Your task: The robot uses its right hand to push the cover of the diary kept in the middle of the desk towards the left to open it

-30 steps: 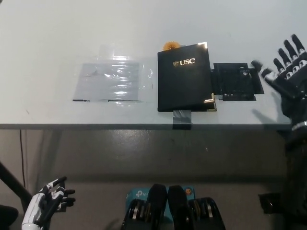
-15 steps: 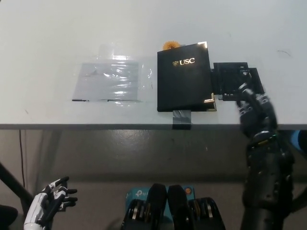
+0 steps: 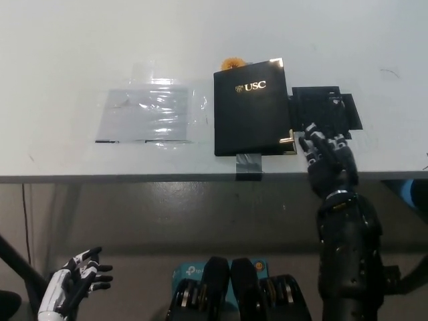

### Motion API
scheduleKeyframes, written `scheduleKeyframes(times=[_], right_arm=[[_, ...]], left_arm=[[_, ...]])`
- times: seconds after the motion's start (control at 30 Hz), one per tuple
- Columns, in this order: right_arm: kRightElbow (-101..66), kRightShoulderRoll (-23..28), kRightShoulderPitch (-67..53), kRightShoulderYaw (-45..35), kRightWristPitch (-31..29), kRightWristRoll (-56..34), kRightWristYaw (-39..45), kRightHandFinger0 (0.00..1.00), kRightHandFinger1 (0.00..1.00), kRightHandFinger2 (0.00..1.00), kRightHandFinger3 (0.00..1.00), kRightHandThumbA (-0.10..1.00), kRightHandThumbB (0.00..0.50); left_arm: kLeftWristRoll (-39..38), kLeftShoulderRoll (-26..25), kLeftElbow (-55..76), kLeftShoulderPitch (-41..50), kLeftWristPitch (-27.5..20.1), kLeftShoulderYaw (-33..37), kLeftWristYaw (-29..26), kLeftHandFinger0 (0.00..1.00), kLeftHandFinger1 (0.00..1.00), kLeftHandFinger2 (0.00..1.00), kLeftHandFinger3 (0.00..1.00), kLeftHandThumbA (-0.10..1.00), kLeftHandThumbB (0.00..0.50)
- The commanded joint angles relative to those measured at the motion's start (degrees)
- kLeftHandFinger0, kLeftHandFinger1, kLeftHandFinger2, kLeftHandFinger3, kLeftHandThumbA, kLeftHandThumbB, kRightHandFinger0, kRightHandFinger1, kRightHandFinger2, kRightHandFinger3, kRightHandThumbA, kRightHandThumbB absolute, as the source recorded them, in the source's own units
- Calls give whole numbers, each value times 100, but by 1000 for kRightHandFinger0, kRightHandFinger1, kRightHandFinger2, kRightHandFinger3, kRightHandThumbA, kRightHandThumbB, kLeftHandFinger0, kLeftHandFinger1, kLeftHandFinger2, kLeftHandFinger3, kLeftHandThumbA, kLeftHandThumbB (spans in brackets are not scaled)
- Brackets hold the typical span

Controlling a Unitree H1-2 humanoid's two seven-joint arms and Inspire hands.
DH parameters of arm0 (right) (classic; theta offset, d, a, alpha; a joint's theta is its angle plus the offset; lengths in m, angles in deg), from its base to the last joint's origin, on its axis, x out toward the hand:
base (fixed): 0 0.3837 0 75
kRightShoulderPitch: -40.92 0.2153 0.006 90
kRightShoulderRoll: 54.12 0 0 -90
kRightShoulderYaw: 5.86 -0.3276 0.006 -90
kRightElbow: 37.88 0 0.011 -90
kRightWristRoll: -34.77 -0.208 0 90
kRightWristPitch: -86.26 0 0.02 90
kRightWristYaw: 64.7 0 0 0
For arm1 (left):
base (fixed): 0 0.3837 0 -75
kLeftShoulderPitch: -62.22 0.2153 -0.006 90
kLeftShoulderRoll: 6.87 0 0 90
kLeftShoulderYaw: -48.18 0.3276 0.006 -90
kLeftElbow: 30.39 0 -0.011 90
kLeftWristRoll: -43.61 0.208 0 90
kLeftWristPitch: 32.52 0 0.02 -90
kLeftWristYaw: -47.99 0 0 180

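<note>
While the white surface [image 3: 80,53] fills most of my view, I read it as the stage for one job: the black USC diary [image 3: 251,107] lies closed near its middle, close to the front edge, apparently taped down at the bottom by a grey strip [image 3: 249,162] so a sideways push lifts only the cover. Left of it lies a clear plastic sheet [image 3: 147,115], likely where the opened cover should land. Just right of the diary sits a flat black tray-like piece [image 3: 328,107]; I cannot tell what it is. My right robot hand [image 3: 326,157] rises from below the front edge, fingers spread and holding nothing, fingertips near the diary's lower right corner, which suits catching the cover's free edge. Whether they touch it I cannot make out. My left robot hand [image 3: 73,286] rests low at lower left, fingers apart, empty. A small orange object [image 3: 232,64] peeks from behind the diary, mostly hidden.
</note>
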Motion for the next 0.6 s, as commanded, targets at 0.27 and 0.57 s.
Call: scheduleKeyframes(times=[0.27, 0.57], right_arm=[[14, 130, 474, 805, 165, -50, 240, 833, 917, 924, 969, 1000, 156], [48, 97, 562, 1063, 201, -49, 153, 829, 905, 909, 938, 1000, 146]], left_arm=[[-3, -34, 210, 63, -54, 0, 7, 565, 460, 446, 729, 513, 230], [34, -21, 209, 73, -27, 60, 14, 625, 498, 467, 750, 553, 260]])
